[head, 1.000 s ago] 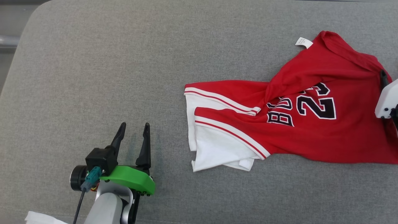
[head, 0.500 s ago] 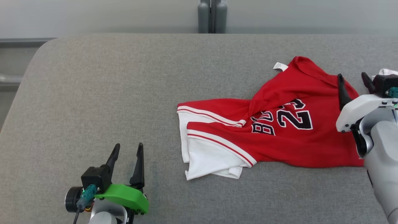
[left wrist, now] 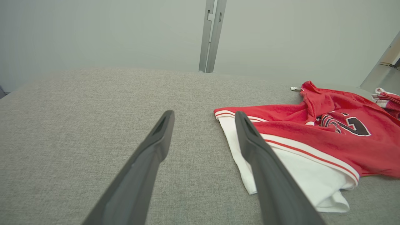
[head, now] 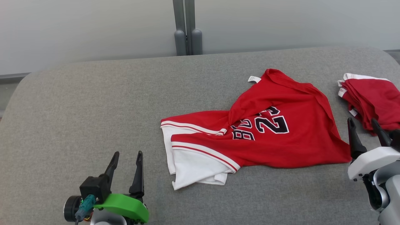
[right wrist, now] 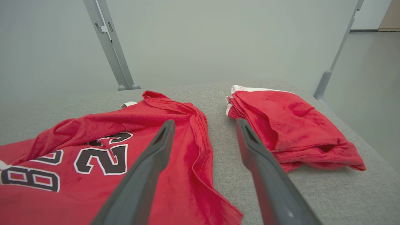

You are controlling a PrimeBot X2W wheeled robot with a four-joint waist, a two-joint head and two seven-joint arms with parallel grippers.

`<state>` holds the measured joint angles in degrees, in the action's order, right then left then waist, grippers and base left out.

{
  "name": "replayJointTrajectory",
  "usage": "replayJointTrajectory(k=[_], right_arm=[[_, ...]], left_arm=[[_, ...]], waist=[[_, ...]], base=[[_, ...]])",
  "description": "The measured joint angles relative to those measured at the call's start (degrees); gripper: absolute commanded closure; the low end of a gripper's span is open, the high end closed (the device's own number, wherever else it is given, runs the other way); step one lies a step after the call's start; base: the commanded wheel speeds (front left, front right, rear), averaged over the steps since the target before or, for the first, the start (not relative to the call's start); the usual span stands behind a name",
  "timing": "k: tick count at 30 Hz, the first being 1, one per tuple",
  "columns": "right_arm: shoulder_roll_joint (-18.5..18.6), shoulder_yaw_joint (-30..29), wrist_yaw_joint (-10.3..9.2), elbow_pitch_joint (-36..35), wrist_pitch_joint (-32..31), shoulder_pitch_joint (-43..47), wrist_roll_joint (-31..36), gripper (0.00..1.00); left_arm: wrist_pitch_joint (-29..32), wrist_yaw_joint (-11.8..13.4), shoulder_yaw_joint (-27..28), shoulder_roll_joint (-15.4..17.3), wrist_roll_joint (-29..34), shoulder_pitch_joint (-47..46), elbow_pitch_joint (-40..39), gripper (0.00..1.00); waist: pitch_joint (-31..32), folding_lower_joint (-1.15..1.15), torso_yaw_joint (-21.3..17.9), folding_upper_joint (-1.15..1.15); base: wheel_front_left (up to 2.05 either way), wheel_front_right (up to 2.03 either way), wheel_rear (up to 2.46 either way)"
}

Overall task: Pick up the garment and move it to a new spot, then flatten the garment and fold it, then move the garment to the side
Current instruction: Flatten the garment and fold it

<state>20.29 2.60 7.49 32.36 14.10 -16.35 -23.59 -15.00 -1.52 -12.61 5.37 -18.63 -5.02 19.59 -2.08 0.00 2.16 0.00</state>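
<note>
Observed: one red jersey [head: 281,147] lies loose on the grey fabric tabletop [head: 93,109], right of centre in the head view, unfolded and rumpled. A fold of red cloth runs diagonally across its upper half and partly covers the black-and-white lettering [head: 271,123], of which the number 23 is legible. The end of the jersey towards the robot's left shows red-and-white striped edging and a turned-out white panel [head: 190,165]. A small white label [head: 253,79] sticks out at the far edge. The left gripper [head: 128,152] is near the robot, low over the tabletop and well apart from the jersey. Its jaws stand wide apart and hold nothing. In the left wrist view the white panel lies beyond and beside one finger, partly between the two. The right gripper [head: 361,119] is just beside the jersey's right-hand edge. Its jaws are likewise spread wide and empty, with the jersey's edge and bare grey fabric between the fingers in the right wrist view. The fingertips do not touch the surface. A separate pile of folded red clothes [head: 372,100] with white trim sits at the far right of the tabletop, near the jersey but not touching it. A grey upright post [head: 187,28] stands behind the far edge, against a pale wall [head: 78,31].
</note>
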Motion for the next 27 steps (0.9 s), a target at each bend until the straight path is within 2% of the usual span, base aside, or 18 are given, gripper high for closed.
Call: replayJointTrajectory(k=[6, 12, 18, 22, 27], right_arm=[[-0.64, -1.82, 0.0, -4.09, -2.01, 2.29, 0.51, 0.0], [-1.54, -3.82, 0.0, -6.78, -3.31, 4.24, 0.99, 0.0], [-2.86, -3.76, 0.0, -8.98, -4.45, 4.38, 1.62, 0.0], [-2.96, -3.77, 0.0, -9.77, -4.97, 4.32, 1.66, 0.0], [-3.12, -3.68, 0.0, -10.32, -5.44, 3.92, 1.7, 0.0]], left_arm=[[2.12, -1.1, -1.81, 0.68, 0.19, -0.32, -1.07, 0.0], [8.84, -3.08, -3.98, 1.03, -1.94, -0.9, -2.38, 0.0], [20.34, -5.04, -7.66, 1.66, -4.65, -6.0, 1.53, 0.0], [23.66, -5.58, -10.39, 3.22, -5.34, -11.12, 5.21, 0.0], [26.11, -5.78, -11.78, 2.55, -10.05, -15.51, 11.26, 0.0]], waist=[[-0.84, 0.0, -0.17, 0.0], [-1.16, 0.0, 0.19, 0.0], [-2.33, 0.0, -0.41, 0.0], [-3.58, 0.0, -1.22, 0.0], [-5.15, 0.0, -2.65, 0.0]], base=[[0.0, 0.0, 0.0], [0.0, 0.0, 0.0], [0.0, 0.0, 0.0], [0.0, 0.0, 0.0], [0.0, 0.0, 0.0]])
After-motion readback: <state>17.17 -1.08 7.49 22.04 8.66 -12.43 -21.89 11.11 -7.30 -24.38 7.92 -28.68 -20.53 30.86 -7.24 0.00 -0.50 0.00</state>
